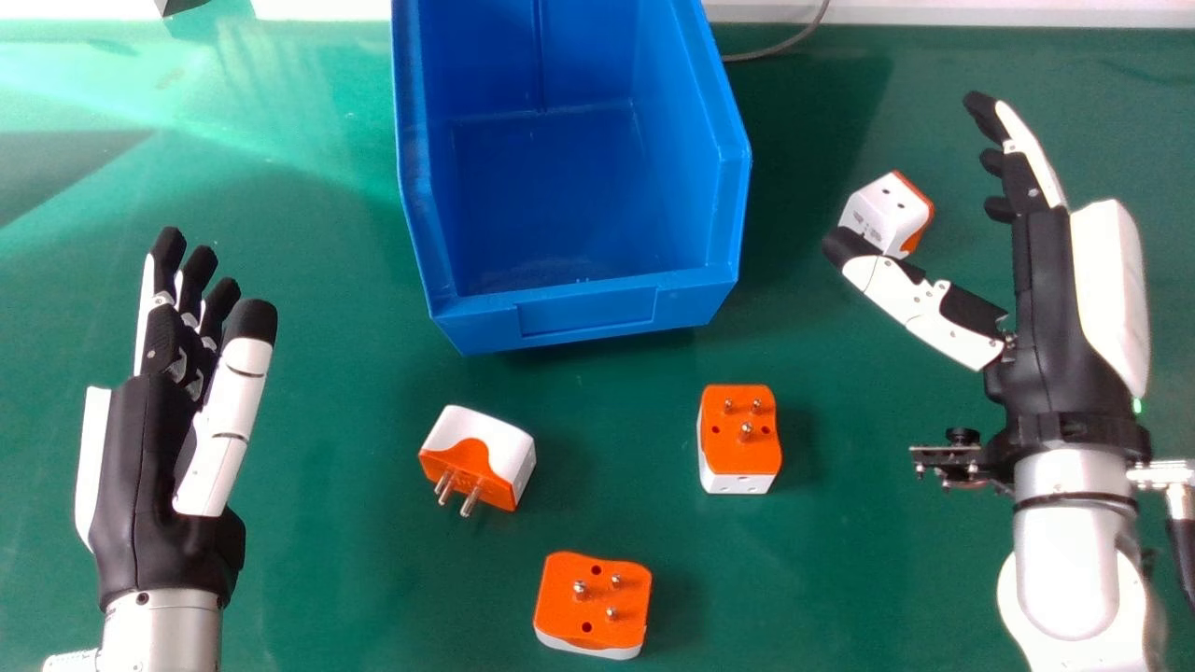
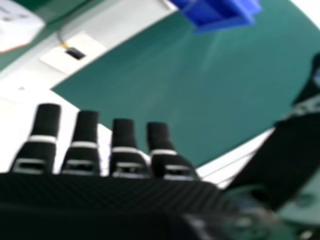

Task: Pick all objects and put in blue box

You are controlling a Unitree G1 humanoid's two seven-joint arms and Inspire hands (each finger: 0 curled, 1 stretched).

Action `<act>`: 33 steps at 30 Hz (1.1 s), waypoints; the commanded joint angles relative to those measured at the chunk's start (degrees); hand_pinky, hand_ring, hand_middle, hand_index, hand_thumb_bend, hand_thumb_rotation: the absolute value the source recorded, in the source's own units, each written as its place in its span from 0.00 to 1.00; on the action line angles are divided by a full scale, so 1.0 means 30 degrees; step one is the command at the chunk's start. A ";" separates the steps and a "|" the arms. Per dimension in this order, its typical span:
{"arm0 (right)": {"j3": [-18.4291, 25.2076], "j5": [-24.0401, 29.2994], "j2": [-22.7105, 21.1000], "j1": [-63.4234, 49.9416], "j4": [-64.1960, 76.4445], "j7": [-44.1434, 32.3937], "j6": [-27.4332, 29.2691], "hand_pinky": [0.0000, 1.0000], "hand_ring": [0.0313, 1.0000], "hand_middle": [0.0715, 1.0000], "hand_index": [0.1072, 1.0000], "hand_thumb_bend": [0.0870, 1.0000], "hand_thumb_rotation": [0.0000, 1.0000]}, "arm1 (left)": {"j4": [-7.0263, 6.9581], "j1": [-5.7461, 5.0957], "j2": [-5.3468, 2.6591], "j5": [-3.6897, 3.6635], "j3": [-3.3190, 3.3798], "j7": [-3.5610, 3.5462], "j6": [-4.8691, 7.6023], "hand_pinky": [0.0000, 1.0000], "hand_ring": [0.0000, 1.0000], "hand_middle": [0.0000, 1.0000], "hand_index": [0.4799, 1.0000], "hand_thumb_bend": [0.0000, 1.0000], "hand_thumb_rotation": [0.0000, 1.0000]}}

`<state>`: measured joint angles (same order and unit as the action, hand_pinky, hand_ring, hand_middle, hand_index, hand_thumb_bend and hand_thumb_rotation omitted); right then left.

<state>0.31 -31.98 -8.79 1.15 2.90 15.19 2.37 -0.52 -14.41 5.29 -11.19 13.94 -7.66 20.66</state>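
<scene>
Four blocky orange-and-white plug adapters (image 1: pixel 739 443) lie outside the open-topped blue plastic box (image 1: pixel 588 313), three near, one right; left hand (image 1: pixel 135 457) and right hand (image 1: pixel 1055 317) have fingers extended.

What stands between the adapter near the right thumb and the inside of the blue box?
The right wall of the blue box stands between that adapter and the inside, so I'd expect to lift the adapter over. Nothing else visible does.

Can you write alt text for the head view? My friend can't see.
A blue box stands on a green table, with three white-orange plug adapters nearer the robot and a fourth right of the box. The open left hand and right hand flank the scene.
</scene>
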 commanded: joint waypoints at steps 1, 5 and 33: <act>-0.0070 -0.0460 -0.0260 0.0664 0.0008 0.0476 -0.0246 0.75 0.85 0.88 0.84 0.56 0.46 | -0.0364 0.0008 0.0220 -0.0111 0.0111 -0.0221 0.0223 0.97 0.97 0.99 0.99 0.64 0.68; -0.0392 -0.1110 -0.0500 0.1177 -0.0516 0.0695 -0.0907 0.74 0.84 0.87 0.84 0.57 0.45 | -0.0369 -0.0003 0.0234 -0.0239 0.0167 -0.0390 0.0237 0.98 0.98 0.99 0.99 0.63 0.68; -0.2413 -0.1683 -0.2055 0.7535 -1.0051 0.1634 -0.4009 0.77 0.86 0.88 0.86 0.64 0.57 | -0.0313 0.0251 0.0277 -0.0573 0.0548 -0.0863 0.0091 0.99 0.98 0.99 0.99 0.63 0.67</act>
<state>-6.73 -36.74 -13.81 21.28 -26.45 19.19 -9.41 -0.55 -13.73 5.57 -12.15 15.00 -9.99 20.59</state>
